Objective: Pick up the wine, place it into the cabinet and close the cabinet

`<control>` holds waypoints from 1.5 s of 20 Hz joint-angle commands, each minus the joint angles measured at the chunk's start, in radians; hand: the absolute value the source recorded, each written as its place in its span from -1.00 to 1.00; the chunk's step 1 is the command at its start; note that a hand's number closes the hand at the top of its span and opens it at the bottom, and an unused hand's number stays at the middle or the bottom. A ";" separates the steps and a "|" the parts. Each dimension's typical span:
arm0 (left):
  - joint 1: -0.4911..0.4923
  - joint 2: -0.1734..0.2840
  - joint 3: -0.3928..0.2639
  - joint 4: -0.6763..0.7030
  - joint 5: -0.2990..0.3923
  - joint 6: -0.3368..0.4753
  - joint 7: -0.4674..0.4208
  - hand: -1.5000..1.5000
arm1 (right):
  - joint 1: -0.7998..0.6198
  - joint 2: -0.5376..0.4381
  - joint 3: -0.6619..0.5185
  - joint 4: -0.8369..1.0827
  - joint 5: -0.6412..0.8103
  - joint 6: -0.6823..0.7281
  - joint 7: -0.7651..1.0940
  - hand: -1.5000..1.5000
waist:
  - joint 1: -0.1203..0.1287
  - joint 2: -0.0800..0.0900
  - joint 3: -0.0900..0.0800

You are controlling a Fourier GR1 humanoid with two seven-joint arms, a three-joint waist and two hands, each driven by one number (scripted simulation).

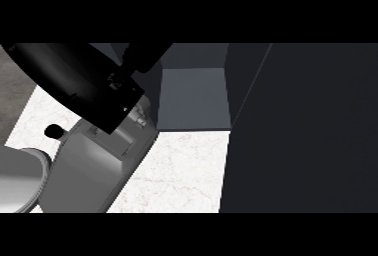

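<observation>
A grey forearm (96,160) rises from the lower left toward the open cabinet (193,100). At its end is my black left hand (88,90), very close to the view and large. Dark parts at the top (144,55) reach to the cabinet's opening. The wine bottle does not show as a separate thing, and I cannot tell whether the hand hides it. The right hand is out of view.
The cabinet's grey shelf floor shows through the opening. Its dark door (303,125) fills the right side, standing over the white marble counter (181,170). A grey rounded arm part (18,180) sits at the lower left edge.
</observation>
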 commanded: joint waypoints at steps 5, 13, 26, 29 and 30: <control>-0.018 0.000 -0.030 -0.080 -0.037 -0.121 0.168 -1.00 | -0.011 -0.021 -0.034 -0.071 0.009 -0.026 0.050 -1.00 | 0.004 0.002 0.000; 0.044 0.000 -0.023 -0.099 -0.017 -0.098 0.168 -1.00 | -0.083 -0.005 -0.035 -0.057 0.026 -0.088 0.106 -1.00 | 0.009 0.004 -0.001; 0.153 0.000 0.035 -0.112 0.068 -0.064 0.120 -1.00 | -0.070 -0.015 -0.040 -0.079 0.094 -0.117 0.119 -1.00 | 0.006 0.006 -0.001; 0.212 0.000 0.053 -0.132 0.120 -0.078 0.077 -1.00 | -0.040 -0.010 -0.069 -0.049 0.107 -0.108 0.054 -1.00 | 0.010 0.006 -0.001; 0.287 0.000 0.063 -0.148 0.132 -0.001 0.042 -1.00 | -0.008 -0.017 -0.076 -0.076 0.074 -0.096 0.059 -1.00 | 0.009 0.006 -0.001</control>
